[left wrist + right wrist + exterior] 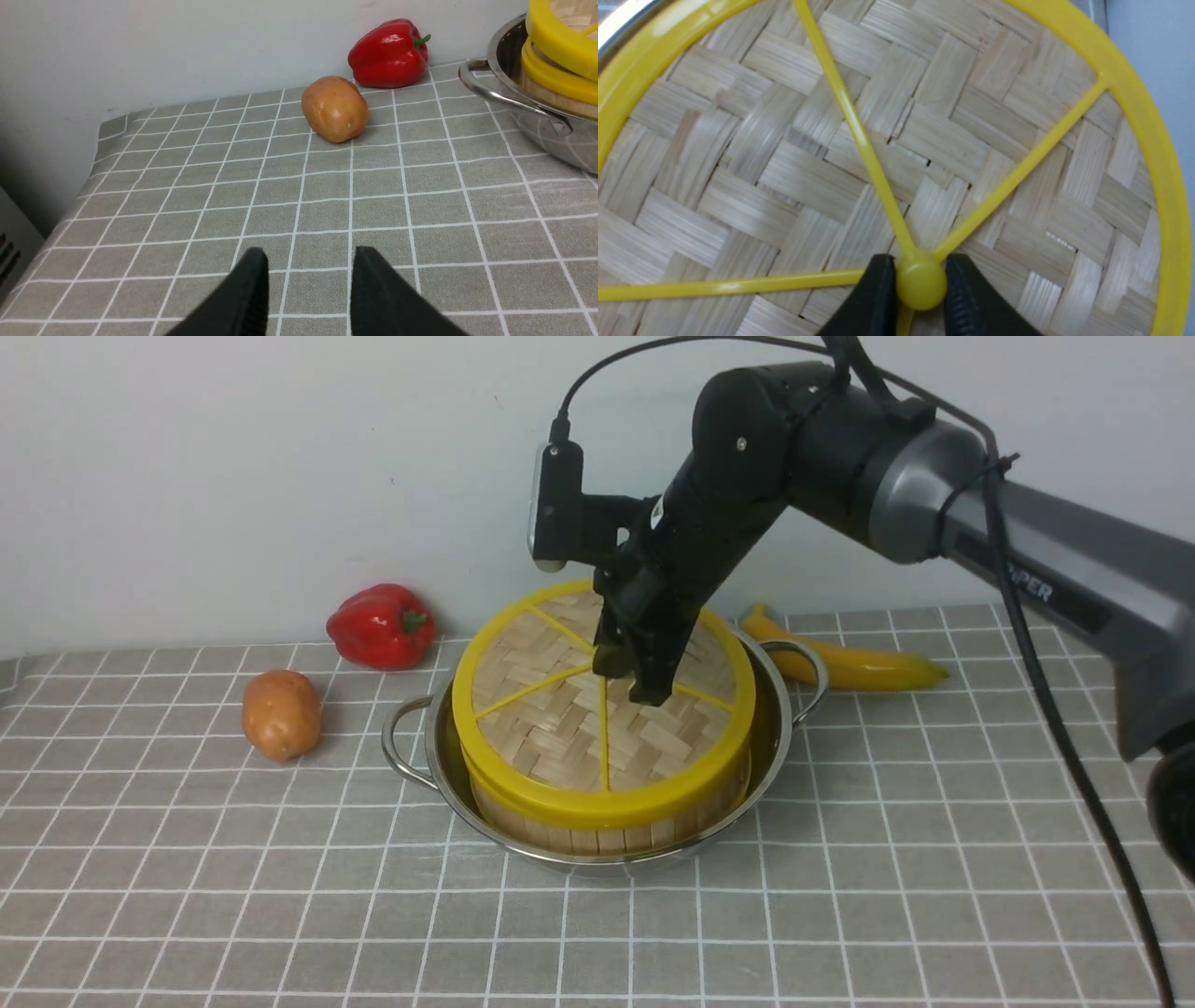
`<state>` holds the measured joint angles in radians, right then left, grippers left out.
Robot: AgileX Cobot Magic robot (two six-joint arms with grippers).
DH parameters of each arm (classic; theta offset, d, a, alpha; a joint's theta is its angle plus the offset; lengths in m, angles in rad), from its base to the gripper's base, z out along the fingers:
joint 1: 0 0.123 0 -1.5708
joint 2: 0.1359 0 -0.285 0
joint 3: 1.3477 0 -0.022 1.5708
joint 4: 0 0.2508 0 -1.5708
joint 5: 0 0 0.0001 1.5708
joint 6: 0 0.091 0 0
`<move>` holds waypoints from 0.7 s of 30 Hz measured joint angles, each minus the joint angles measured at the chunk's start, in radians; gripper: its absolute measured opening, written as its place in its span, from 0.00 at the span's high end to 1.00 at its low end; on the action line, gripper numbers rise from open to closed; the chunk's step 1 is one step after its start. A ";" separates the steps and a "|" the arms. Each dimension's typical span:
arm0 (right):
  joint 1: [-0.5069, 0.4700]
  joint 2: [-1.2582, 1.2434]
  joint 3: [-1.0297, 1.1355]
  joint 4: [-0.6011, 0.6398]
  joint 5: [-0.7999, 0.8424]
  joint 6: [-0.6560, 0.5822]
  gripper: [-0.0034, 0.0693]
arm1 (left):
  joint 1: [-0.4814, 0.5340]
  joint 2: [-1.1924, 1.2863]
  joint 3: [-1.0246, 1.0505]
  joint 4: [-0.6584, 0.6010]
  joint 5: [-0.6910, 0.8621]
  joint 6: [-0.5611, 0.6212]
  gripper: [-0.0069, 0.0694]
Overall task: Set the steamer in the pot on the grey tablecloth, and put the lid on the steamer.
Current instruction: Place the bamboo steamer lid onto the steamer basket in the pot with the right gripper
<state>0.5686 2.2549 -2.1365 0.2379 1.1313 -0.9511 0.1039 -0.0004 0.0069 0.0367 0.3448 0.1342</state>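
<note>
Right arm link (1046,569): partial lettering "PER", rest cut off. Right gripper (920,280) pinching lid (560,728) by centre knob (920,283), clear only in right wrist view. Lid atop steamer (579,835), steamer inside pot (775,737) on grey tablecloth (840,896). Left gripper (310,254) spread, empty, over tablecloth, seen in left wrist view only. Banana (859,665) behind pot, front view only.

Only one readable marking, in the front view: white capital lettering on the dark grey link of the right arm (1055,569), running along the link. The legible part is "PER". The character just ahead of it is partly hidden, maybe an O or a P, can't tell. Nothing legible in either wrist view.
</note>
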 joint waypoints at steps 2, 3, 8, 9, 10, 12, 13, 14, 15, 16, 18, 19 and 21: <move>0.000 0.000 0.000 0.000 -0.002 0.000 0.75 | 0.000 0.000 0.000 0.000 0.000 0.000 0.59; 0.000 0.000 0.000 0.001 -0.002 0.000 0.75 | 0.000 0.000 0.000 0.000 0.000 0.000 0.59; 0.000 0.000 0.000 0.002 -0.011 0.000 0.75 | 0.000 0.000 0.000 0.000 0.000 0.000 0.59; 0.000 0.000 0.000 0.002 -0.011 0.000 0.75 | 0.000 0.000 0.000 0.000 0.000 0.000 0.59; 0.000 0.000 0.000 0.002 -0.011 0.000 0.74 | 0.000 0.000 0.000 0.000 0.000 0.000 0.59; 0.000 0.000 0.000 0.003 -0.015 0.000 0.72 | 0.000 0.000 0.000 0.000 0.000 0.000 0.59; 0.000 0.000 0.000 0.004 -0.021 0.000 0.70 | 0.000 0.000 0.000 0.000 0.000 0.000 0.59; 0.000 0.000 0.000 0.007 -0.029 0.000 0.67 | 0.000 0.000 0.000 0.000 0.000 0.000 0.59; 0.000 0.000 0.000 0.008 -0.033 0.000 0.65 | 0.000 0.000 0.000 0.000 0.000 0.000 0.59; 0.000 0.000 0.000 0.010 -0.037 0.000 0.62 | 0.000 0.000 0.000 0.000 0.000 0.000 0.59; 0.000 0.000 0.000 0.011 -0.038 0.000 0.56 | 0.000 0.000 0.000 0.000 0.000 0.000 0.59; 0.000 0.000 0.000 0.011 -0.038 0.000 0.54 | 0.000 0.000 0.000 0.000 0.000 0.000 0.59; 0.000 0.000 0.000 0.011 -0.038 0.000 0.52 | 0.000 0.000 0.000 0.000 0.000 0.000 0.59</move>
<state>0.5686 2.2549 -2.1365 0.2494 1.0932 -0.9511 0.1039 -0.0004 0.0069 0.0367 0.3448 0.1342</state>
